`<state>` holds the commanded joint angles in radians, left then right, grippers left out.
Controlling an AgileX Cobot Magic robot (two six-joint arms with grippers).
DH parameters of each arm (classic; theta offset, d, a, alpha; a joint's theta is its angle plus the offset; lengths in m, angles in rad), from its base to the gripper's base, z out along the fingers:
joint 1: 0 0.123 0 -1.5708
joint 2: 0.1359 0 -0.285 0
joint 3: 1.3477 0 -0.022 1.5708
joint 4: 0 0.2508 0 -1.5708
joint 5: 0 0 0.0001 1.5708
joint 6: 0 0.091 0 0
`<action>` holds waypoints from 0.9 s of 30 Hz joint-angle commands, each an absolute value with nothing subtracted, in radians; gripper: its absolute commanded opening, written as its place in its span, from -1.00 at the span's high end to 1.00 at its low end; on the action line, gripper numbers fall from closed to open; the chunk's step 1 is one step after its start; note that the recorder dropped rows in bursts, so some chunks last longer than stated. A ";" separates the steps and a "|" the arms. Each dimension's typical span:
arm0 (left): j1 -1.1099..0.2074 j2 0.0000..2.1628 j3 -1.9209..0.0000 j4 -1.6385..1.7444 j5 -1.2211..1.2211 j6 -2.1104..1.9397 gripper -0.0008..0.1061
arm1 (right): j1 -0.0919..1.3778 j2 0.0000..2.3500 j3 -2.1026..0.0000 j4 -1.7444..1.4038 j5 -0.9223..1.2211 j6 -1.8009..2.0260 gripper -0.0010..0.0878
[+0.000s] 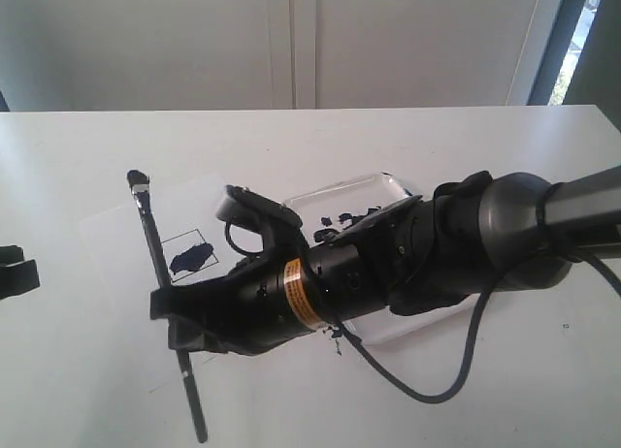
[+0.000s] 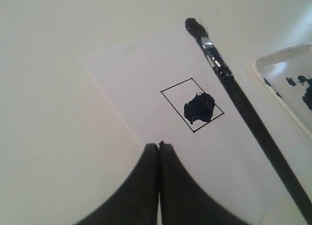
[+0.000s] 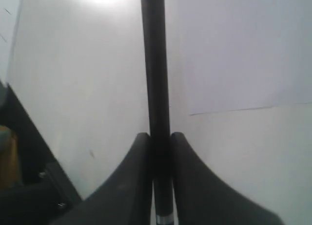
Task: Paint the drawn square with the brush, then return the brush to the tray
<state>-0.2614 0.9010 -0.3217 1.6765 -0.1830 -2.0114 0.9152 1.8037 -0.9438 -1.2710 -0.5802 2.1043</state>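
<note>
The brush is a long black stick with a silver ferrule and a dark tip. My right gripper reaches across from the right and is shut on the brush handle, pinched between both fingers. The drawn square holds a dark paint blotch. The brush runs beside the square, its tip past the paper's far edge. The tray lies mostly hidden under the right arm. My left gripper is shut and empty, near the paper's edge.
The white paper sheet lies flat on the white table. The tray's corner carries dark paint spots. A black cable loops below the right arm. The left gripper sits at the far left edge of the exterior view.
</note>
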 joint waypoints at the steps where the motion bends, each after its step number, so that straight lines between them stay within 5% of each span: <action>1: -0.261 0.901 -0.322 1.676 -0.169 -2.011 0.99 | 0.915 1.804 -0.944 -1.204 -0.612 2.092 0.98; 10: -0.261 0.901 -0.322 1.651 -0.148 -2.011 0.99 | 0.915 1.811 -0.838 -0.833 -0.806 1.923 0.98; 18: -0.261 0.901 -0.322 1.614 -0.147 -2.011 0.99 | 0.918 1.925 -0.709 -0.564 -1.213 1.865 0.98; 27: -0.261 0.951 -0.322 1.543 -0.142 -1.921 0.99 | 0.989 2.020 -0.702 -0.396 -1.221 1.941 0.98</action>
<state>-0.2614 0.9515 -0.3217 1.5430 -0.1424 -1.9210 0.9886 2.0203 -0.7016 -0.3959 -1.2211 1.9410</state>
